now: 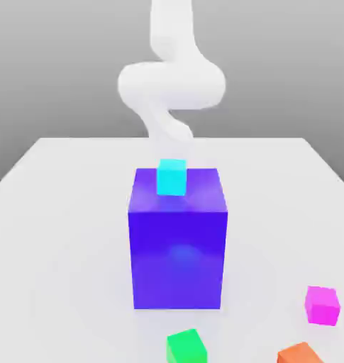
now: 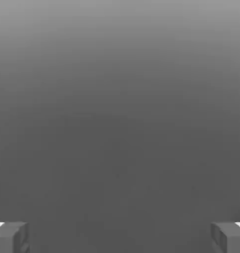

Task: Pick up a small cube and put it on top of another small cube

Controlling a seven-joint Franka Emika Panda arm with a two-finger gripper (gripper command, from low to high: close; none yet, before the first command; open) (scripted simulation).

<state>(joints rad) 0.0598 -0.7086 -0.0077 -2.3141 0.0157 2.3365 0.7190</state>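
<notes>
1. Cubes, small: cyan cube (image 1: pixel 172 176) sits on top of the large blue block (image 1: pixel 178 239), near the middle of the block's top; green cube (image 1: pixel 186 347), orange cube (image 1: pixel 301 353) and magenta cube (image 1: pixel 322 305) lie on the counter (image 1: pixel 54 234) in front of the block, green nearest its front face, magenta and orange off toward the exterior view's right.
2. Arm (image 1: pixel 171 81) rises behind the blue block, well above it; no contact with any cube visible.
3. Gripper (image 2: pixel 120 237): hand view shows the two fingertips (image 2: pixel 10 237) spread wide apart with nothing between them; jaws open, holding nothing.
4. Progress, judged: no small cube rests on another small cube; the three counter cubes are apart from each other; stacking not yet started.
5. Remaining: approach one small cube, close on it, lift, carry over a second small cube, set down squarely, release.
6. Note: cyan cube rests on the block, not a small cube, so it does not count as done; which pair is intended cannot be told.
</notes>
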